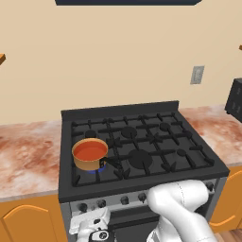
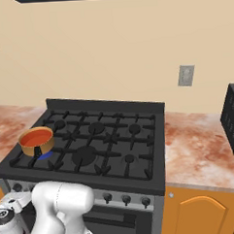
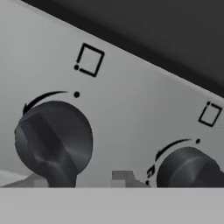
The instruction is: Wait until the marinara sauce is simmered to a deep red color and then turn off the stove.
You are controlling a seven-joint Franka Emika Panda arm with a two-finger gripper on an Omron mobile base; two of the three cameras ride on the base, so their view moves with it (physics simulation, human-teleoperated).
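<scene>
The marinara sauce sits as a flat red-orange disc in a small tan saucepan on the near-left burner of the stove, with a blue flame showing under the pan, so the burner appears lit. The hand hangs low in front of the silver control panel, near its left end, and the hand view looks straight at two dark knobs: a larger-looking left knob and a right knob cut off at the bottom. The main risk, as I judge it, is picking the wrong knob: the small square burner markings above each knob tell them apart, and the left knob's, with its dot at the lower left, matches the lit burner. A second risk is acting too soon, since the sauce looks more orange-red than deep red. A glancing approach could also let the fingers slide off the round knob without turning it. The pincer is largely hidden in the base views, its tips are barely visible in the hand view, and I cannot tell whether it is spread or pressed together; nothing appears held. The knobs' pointer positions are also hard to make out.
</scene>
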